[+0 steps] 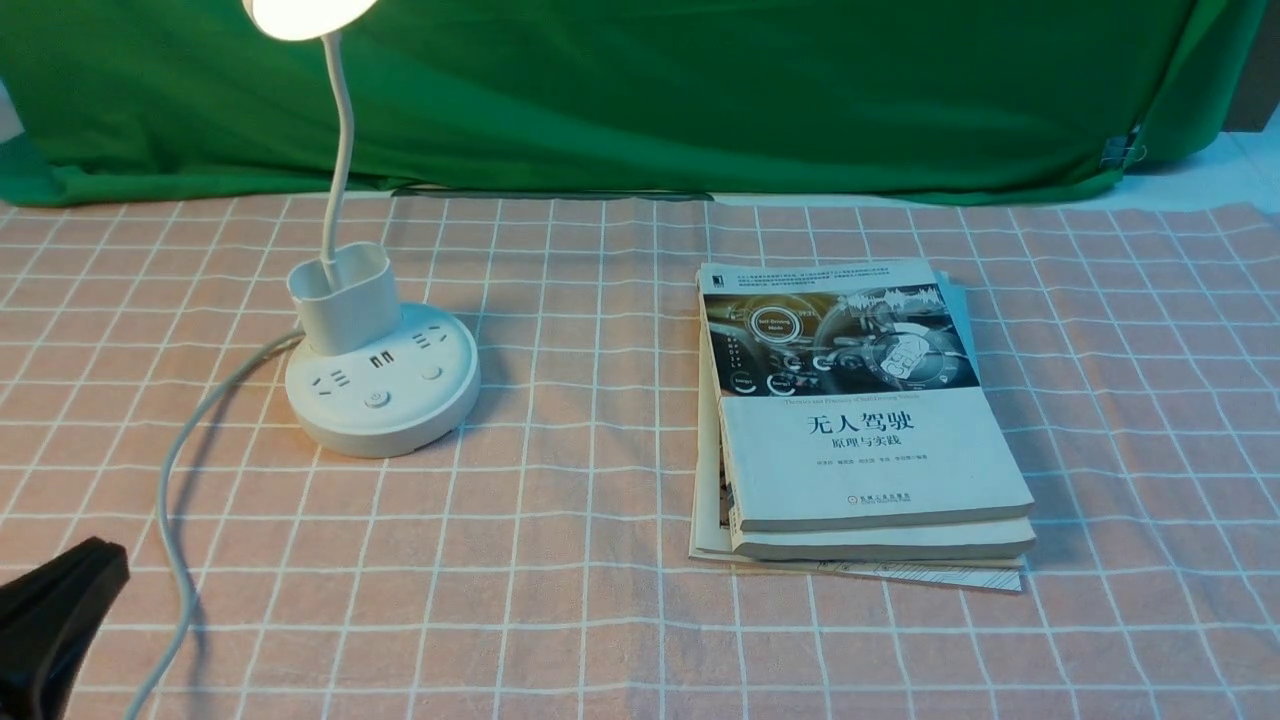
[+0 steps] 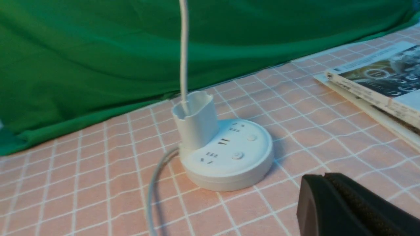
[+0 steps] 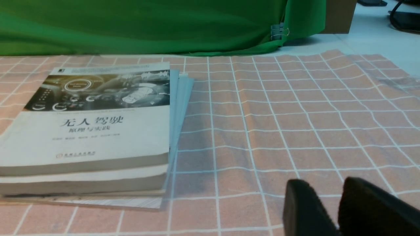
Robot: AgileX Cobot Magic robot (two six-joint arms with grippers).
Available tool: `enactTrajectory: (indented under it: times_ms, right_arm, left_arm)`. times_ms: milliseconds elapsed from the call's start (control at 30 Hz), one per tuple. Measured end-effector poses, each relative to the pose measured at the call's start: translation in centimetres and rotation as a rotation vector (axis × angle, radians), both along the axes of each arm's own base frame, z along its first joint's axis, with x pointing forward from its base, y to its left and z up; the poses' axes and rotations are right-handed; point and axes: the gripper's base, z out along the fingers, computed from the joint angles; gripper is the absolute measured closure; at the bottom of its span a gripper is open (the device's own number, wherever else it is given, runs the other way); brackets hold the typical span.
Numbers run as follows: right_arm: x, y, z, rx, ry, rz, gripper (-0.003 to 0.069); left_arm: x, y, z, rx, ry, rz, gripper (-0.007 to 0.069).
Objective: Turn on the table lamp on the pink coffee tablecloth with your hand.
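Fingers on both arms are inspected: the left fingers [image 2: 315,200] are together at the tips, nothing clamped; the right fingers [image 3: 305,203] stand apart with nothing between them. In the front view, a dark part of the left fingers shows at 8 o'clock, well apart from the lamp.

Table lamp [image 1: 383,385]: round base at 9 o'clock of the front view, flat on the pink coffee tablecloth [image 1: 600,450]. Lamp head [image 1: 310,10] at about 11 o'clock, lit, partly cut off by the frame edge. Oval cup [image 1: 348,305] at the base's 11 o'clock, with the thin neck [image 1: 342,130] rising from it. Power button [image 1: 376,398] at the base's 6 o'clock; neither set of fingers touches it. Grey cord [image 1: 170,500] leaves the base near 10 o'clock and curves toward 7 o'clock.

Stack of books [image 1: 865,430]: between 3 and 4 o'clock, lying flat on the tablecloth, edges unevenly aligned, well apart from the lamp. Green cloth [image 1: 640,90] hangs at 12 o'clock, behind the tablecloth. Clip [image 1: 1120,150] fastened to it at 2 o'clock.
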Motion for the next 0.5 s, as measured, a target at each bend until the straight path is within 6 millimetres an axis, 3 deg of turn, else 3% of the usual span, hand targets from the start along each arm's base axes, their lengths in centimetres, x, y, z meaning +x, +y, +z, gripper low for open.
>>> enactTrajectory:
  times_ms: [167, 367, 500]
  right_arm:
    - [0.0, 0.0, 0.0, 0.0, 0.0, 0.0, 0.0419]
    - [0.0, 0.0, 0.0, 0.0, 0.0, 0.0, 0.0419]
    - [0.0, 0.0, 0.0, 0.0, 0.0, 0.0, 0.0419]
  left_arm:
    - [-0.8, 1.0, -2.1, -0.039, -0.052, 0.122, 0.0603]
    - [-1.4, 1.7, -1.8, -0.078, -0.137, 0.23, 0.0603]
    - [-1.4, 1.7, -2.2, -0.047, -0.103, 0.234, 0.0603]
